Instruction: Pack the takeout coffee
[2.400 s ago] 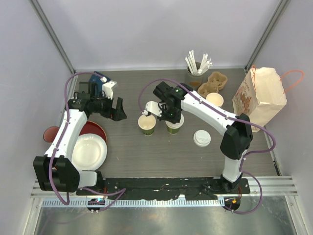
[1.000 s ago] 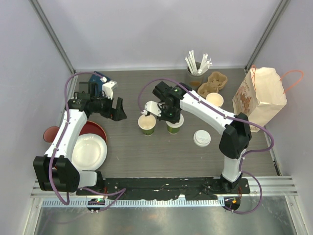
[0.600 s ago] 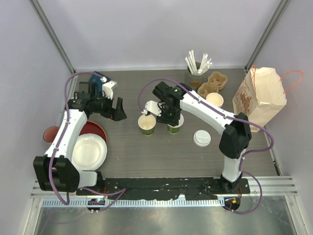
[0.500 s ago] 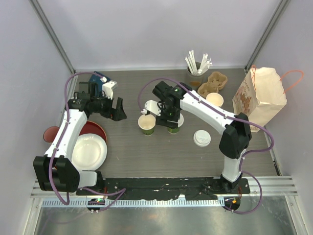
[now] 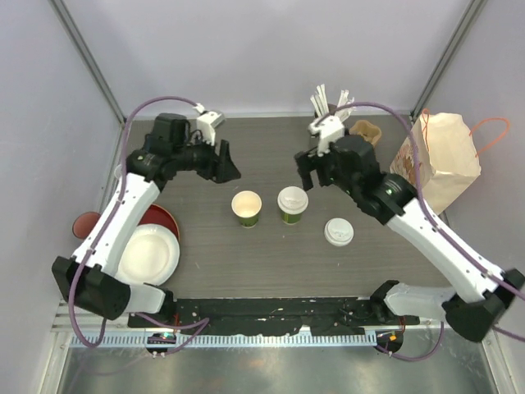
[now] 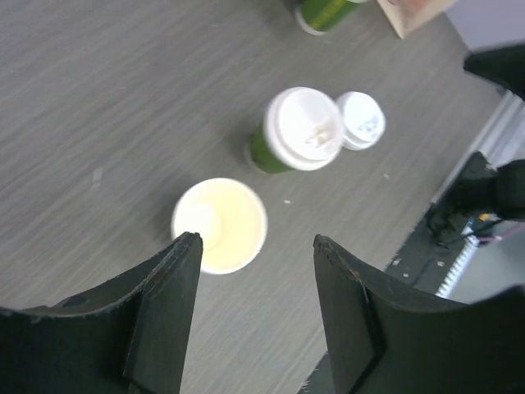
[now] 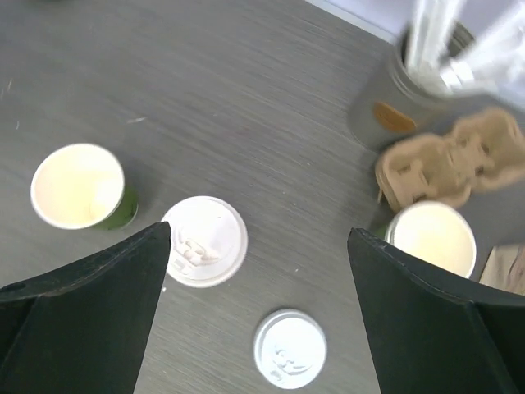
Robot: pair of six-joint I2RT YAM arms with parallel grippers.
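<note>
L pincer (image 5: 224, 167) hangs open w/ nothing in it, back-left of the unlidded cup (image 5: 246, 207). Lidded cup (image 5: 292, 203) stands just beside that one on its right, both upright on the table (image 5: 271, 263). Loose lid (image 5: 338, 231) lies flat near them, further right. R pincer (image 5: 309, 176) is also spread wide & empty, hovering by the lidded cup w/o touching it. Carrier tray (image 7: 447, 160) & paper bag (image 5: 435, 160) sit far right, so nothing's packed yet. Risks, my guess: the cups are close, so if you come down on one, a finger may clip the other & tip it. Squeeze the open cup too hard & the rim buckles. Press the lid off-centre & it won't seat.
</note>
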